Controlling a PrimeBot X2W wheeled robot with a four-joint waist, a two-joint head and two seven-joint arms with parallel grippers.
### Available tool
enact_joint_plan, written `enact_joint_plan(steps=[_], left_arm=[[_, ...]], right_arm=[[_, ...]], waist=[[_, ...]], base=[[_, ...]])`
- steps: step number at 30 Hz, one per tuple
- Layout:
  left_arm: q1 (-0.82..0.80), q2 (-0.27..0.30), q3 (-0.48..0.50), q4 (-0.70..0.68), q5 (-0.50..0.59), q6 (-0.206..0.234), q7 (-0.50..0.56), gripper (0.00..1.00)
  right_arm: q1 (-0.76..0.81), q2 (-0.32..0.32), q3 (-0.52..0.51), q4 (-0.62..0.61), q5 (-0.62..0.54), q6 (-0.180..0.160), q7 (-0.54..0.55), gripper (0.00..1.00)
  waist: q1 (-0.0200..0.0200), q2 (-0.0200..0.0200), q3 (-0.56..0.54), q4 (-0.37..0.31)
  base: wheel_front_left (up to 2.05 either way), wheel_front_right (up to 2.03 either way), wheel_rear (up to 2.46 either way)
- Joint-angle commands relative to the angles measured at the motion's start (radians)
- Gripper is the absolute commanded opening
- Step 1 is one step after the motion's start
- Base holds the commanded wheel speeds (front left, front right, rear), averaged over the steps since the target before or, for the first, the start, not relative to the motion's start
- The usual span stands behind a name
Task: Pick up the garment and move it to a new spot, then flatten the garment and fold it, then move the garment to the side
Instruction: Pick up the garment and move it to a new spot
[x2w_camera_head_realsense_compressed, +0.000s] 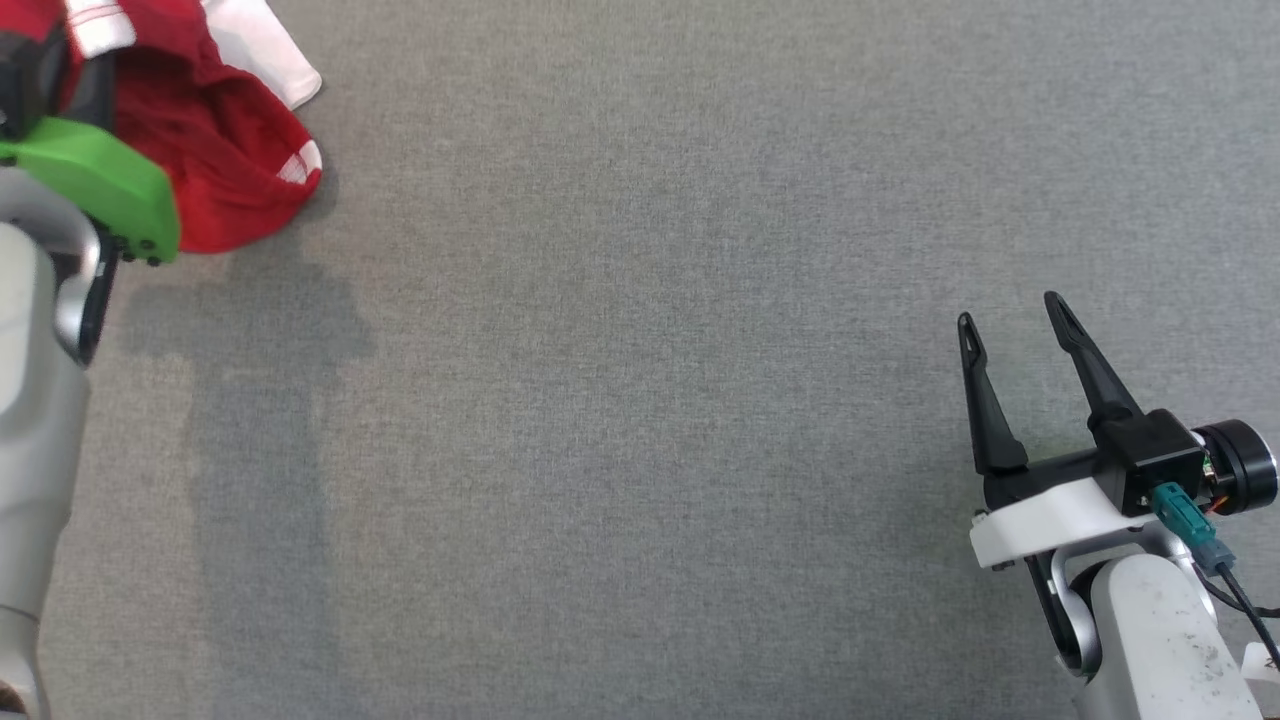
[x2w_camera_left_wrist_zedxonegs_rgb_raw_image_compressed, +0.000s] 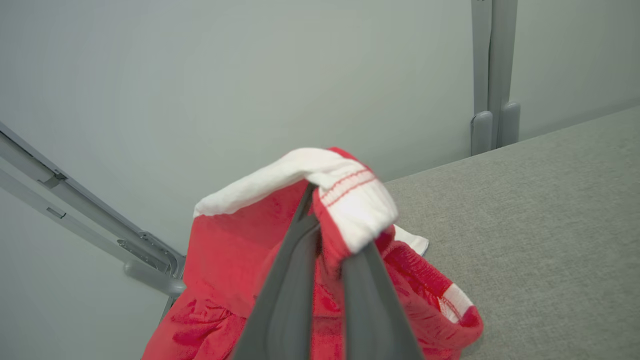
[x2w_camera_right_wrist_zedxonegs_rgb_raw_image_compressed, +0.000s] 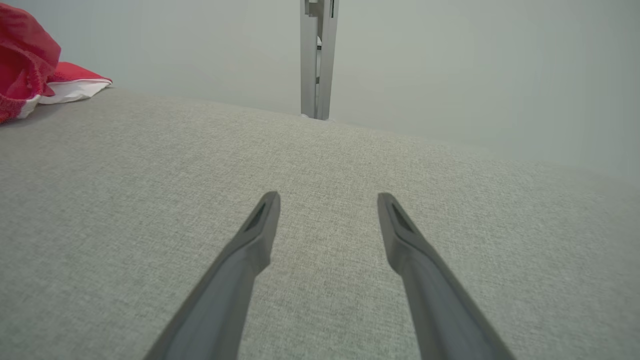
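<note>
Gripping red-and-white garment (x2w_camera_left_wrist_zedxonegs_rgb_raw_image_compressed: 225, 250), left end effector (x2w_camera_left_wrist_zedxonegs_rgb_raw_image_compressed: 331, 231) closed.

Your garment (x2w_camera_head_realsense_compressed: 240, 170) is red fabric with white cuffs stitched in red, lying crumpled at the far left of the grey surface (x2w_camera_head_realsense_compressed: 640, 400). One white cuff (x2w_camera_left_wrist_zedxonegs_rgb_raw_image_compressed: 350, 200) hangs raised above the heap, pinched in the left gripper (x2w_camera_left_wrist_zedxonegs_rgb_raw_image_compressed: 330, 220), while the rest sags onto the surface.
</note>
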Motion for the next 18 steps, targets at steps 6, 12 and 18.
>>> enact_joint_plan(steps=[6, 12, 18], left_arm=[[0.029, -0.093, -0.070, -0.136, 0.007, -0.004, 0.074, 0.00], [0.075, -0.246, -0.139, -0.208, -0.023, -0.004, 0.109, 0.00], [0.096, -0.372, -0.202, -0.197, -0.063, -0.004, 0.084, 0.00]], right_arm=[[0.042, -0.004, -0.017, 0.021, 0.043, -0.001, -0.001, 1.00], [0.058, -0.004, -0.020, 0.030, 0.066, -0.001, -0.001, 1.00], [0.041, -0.004, -0.001, 0.028, 0.088, -0.001, -0.001, 1.00]], waist=[[-0.0001, -0.0001, -0.143, -0.062], [-0.0001, -0.0001, -0.169, -0.112], [-0.0001, -0.0001, -0.148, -0.177]], base=[[0.00, 0.00, 0.00], [0.00, 0.00, 0.00], [0.00, 0.00, 0.00]])
